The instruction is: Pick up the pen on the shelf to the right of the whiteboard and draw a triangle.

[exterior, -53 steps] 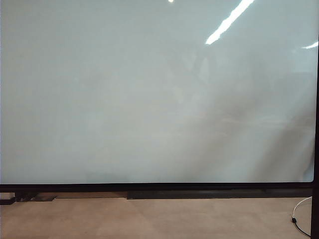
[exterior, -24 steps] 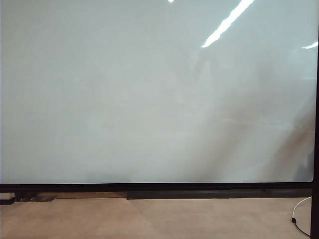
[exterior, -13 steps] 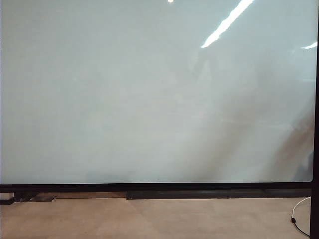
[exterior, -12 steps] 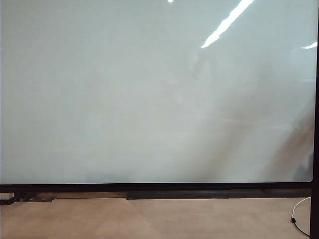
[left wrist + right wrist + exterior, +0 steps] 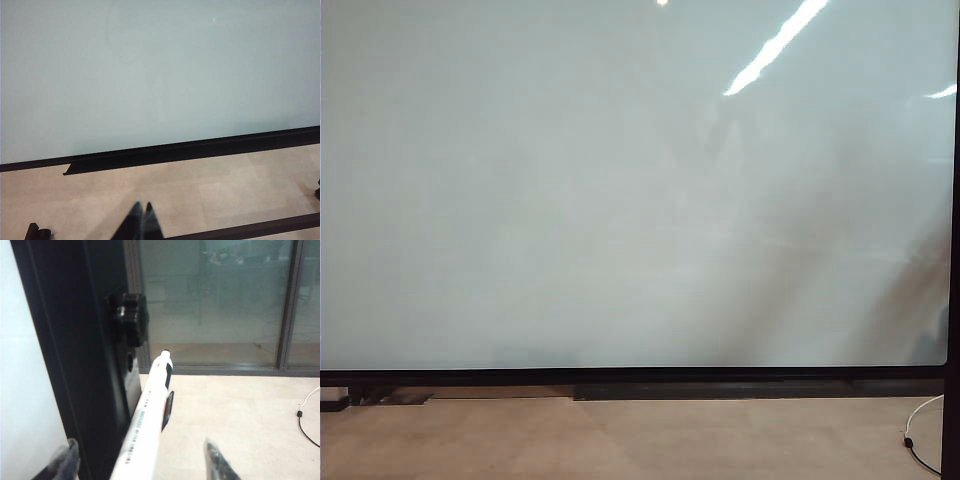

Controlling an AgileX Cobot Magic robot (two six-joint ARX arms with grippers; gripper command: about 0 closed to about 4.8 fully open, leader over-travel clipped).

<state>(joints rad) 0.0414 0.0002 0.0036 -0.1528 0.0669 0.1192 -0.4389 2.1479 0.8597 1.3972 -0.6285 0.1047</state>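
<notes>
While the right gripper [image 5: 140, 460] straddles the pen [image 5: 145, 425] with fingers wide beside the whiteboard [image 5: 620, 180] frame, and the left gripper [image 5: 141, 220] hangs pinched together near the floor, a skewed closing could knock the marker off its perch.

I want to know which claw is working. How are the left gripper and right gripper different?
The left gripper has its fingertips together, shut, with nothing between them; the right gripper is open. The left gripper points at the whiteboard; the right gripper sits beside its black frame, around the pen. Both have dark fingertips.
</notes>
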